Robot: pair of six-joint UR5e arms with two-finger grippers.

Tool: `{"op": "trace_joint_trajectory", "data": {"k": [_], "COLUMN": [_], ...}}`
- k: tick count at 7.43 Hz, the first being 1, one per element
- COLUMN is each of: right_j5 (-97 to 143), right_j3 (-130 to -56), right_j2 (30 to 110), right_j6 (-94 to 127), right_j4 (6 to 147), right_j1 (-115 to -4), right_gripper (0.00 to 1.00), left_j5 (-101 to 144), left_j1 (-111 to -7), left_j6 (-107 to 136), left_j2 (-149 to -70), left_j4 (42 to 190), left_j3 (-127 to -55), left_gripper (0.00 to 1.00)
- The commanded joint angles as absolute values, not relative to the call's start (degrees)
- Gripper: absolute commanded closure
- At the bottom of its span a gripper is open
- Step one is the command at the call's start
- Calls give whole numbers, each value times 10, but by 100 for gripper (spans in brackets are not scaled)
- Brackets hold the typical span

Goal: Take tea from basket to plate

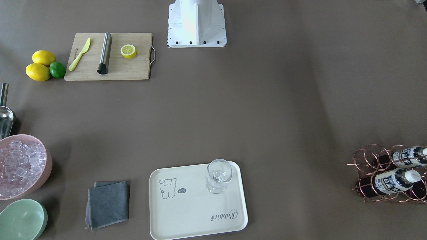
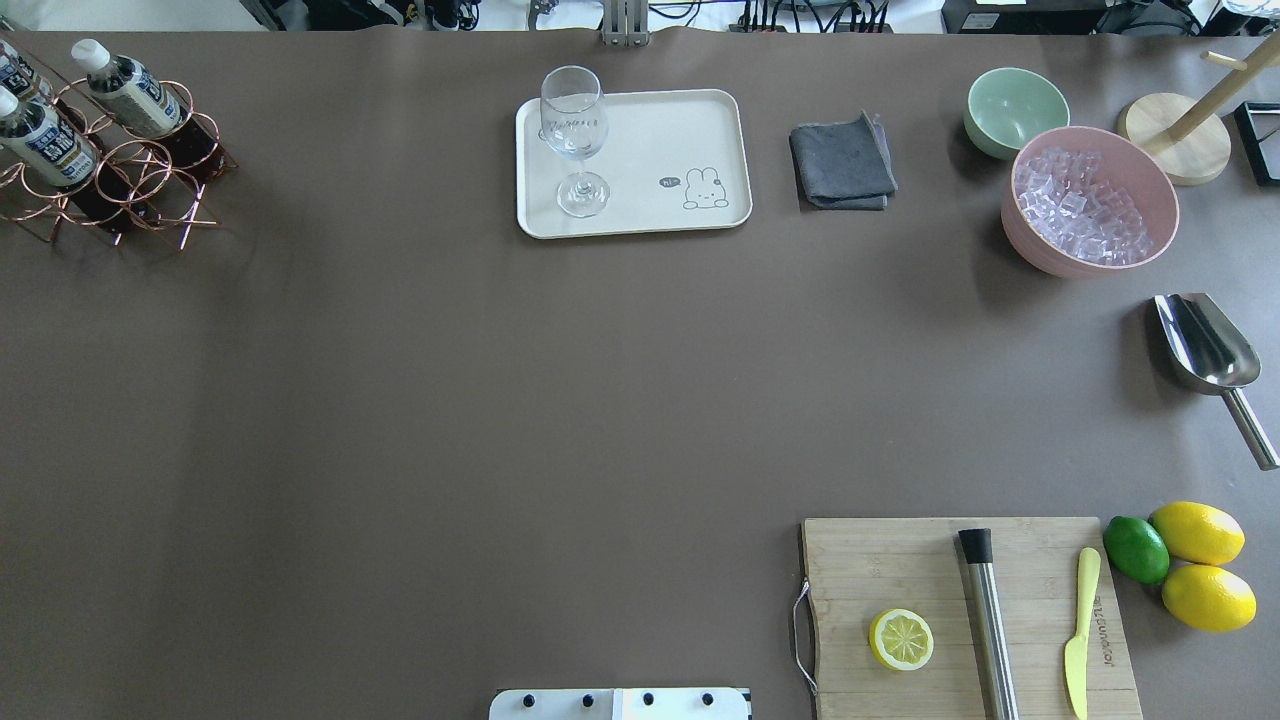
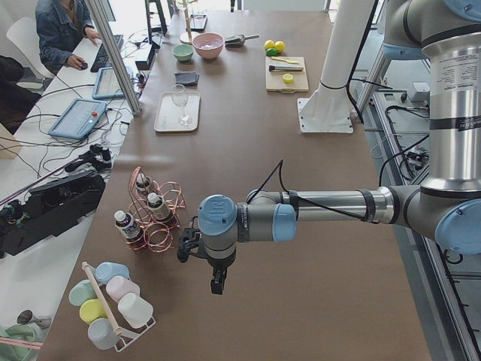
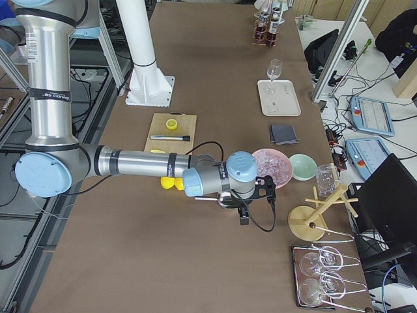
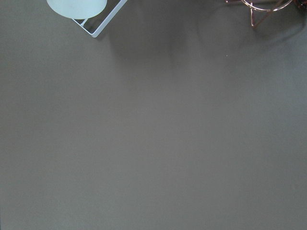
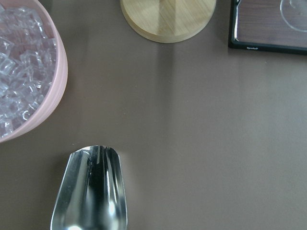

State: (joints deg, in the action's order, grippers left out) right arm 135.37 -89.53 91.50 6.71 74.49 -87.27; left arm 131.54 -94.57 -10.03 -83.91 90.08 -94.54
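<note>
Three tea bottles stand in the copper wire basket [image 2: 140, 175] at the table's far left corner: one [image 2: 125, 92], a second [image 2: 45, 140], a third partly cut off [image 2: 10, 65]. Two of them show in the front view [image 1: 397, 180]. The cream plate [image 2: 660, 130] with a small drawing lies at the far middle, a wine glass [image 2: 575, 130] standing on it. My left gripper [image 3: 218, 284] hangs over bare table near the basket [image 3: 169, 226]. My right gripper [image 4: 244, 218] hangs near the ice bowl. I cannot tell whether either is open or shut.
A wooden cutting board [image 2: 900, 570] with a lemon half, steel rod and yellow knife lies near right. Lemons and a lime [image 2: 1180, 560], a metal scoop [image 2: 1205, 345], pink ice bowl [image 2: 1090, 200], green bowl [image 2: 1015, 105], grey cloth [image 2: 842, 160]. A cup rack [image 3: 113, 304] stands by the basket.
</note>
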Motion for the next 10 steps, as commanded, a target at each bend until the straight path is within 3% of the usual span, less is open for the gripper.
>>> {"op": "trace_joint_trajectory", "data": {"k": [1,4,10], "right_j5": [1408,1424,1411], "right_j3": [-896,-934,-930], "right_j2": [913,907,818], "right_j6": [69,69,201], "right_j4": [674,643,555], "right_j1": [-872,-824,-694], "right_gripper": [0,0,0], "left_j5": [1317,1345,1357], "left_j1": [-968,-976,-930], "left_j6": [-99,72,753], "left_j2": [-838,-853,-1031], "left_j4": [890,775,717], "left_j3": [-960,-1016,-969], "left_gripper": [2,1,1]}}
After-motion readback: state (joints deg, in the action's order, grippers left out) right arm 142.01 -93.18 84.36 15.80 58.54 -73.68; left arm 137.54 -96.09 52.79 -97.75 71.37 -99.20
